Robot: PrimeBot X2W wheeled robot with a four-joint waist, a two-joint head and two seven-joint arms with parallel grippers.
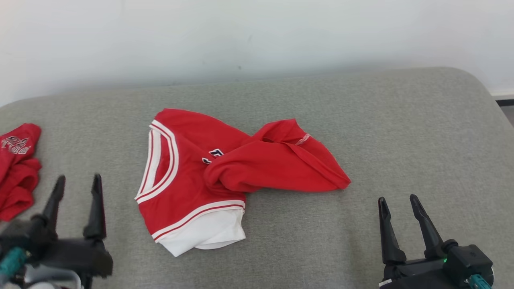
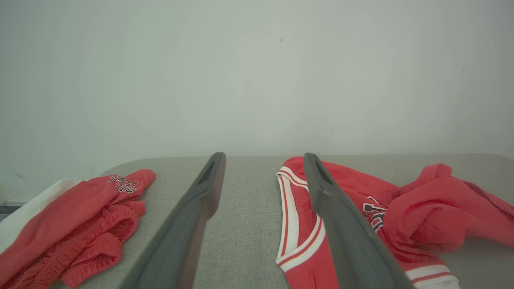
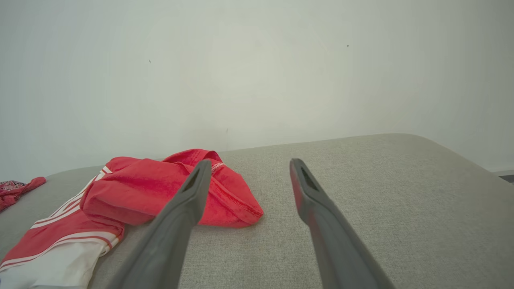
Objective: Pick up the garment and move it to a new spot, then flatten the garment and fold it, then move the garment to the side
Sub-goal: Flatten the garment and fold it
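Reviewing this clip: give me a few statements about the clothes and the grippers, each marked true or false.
1. The red jersey lies crumpled on the grey cushion. True.
2. The left gripper is shut on the jersey. False: it is open, holds nothing and sits apart from the jersey.
3. The right gripper is open and empty. True.
4. A second red garment lies at the cushion's right side. False: it lies at the left edge.
5. The jersey is folded flat. False: one part is bunched over the rest.
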